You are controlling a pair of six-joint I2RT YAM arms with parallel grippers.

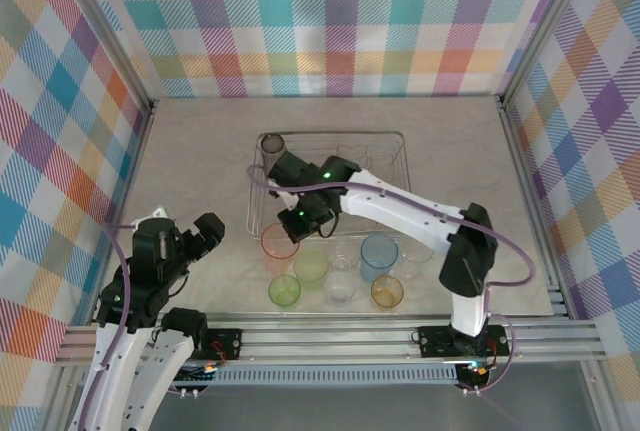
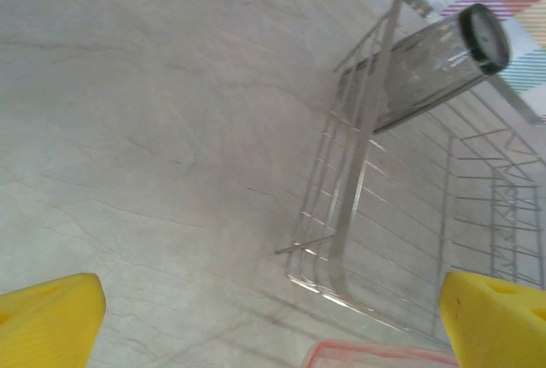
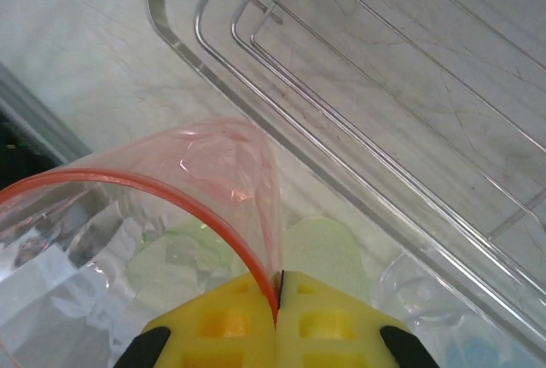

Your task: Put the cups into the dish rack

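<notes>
Marbled surface (image 1: 200, 151): pale stone-look top carrying the rack and every cup.
Dish rack (image 1: 385, 166): silver wire, mid-surface, with a grey cup (image 1: 272, 143) standing in its far-left corner. Risk: its near rail runs just beyond the pink-red cup (image 1: 280, 244), so a low carry would likely catch the cup's base on the wire and twist it out of the pinch.
Loose cups: clustered just in front of the rack's near side. They are two green cups (image 1: 311, 266), a blue one, an orange one and clear ones. Risk: the green pair sits just beside the pink-red cup, so a sideways swing on lift-off could tip them.
Pink-red cup: outside the rack, at its near-left corner; I cannot tell whether it has left the surface. Risk: a thin, slick wall is held at one spot on the rim, so by my judgement it may pivot or slide free.
Right claw (image 3: 279, 287): closed on the pink-red cup, its wall nipped between the two yellow fingers (image 3: 222, 334) at the rim. The cup's body stretches away from the fingertips, with the rack's rounded corner beyond.
Left claw (image 1: 207, 235): spread wide, holding nothing, over bare surface left of the rack and well apart from the pink-red cup.
</notes>
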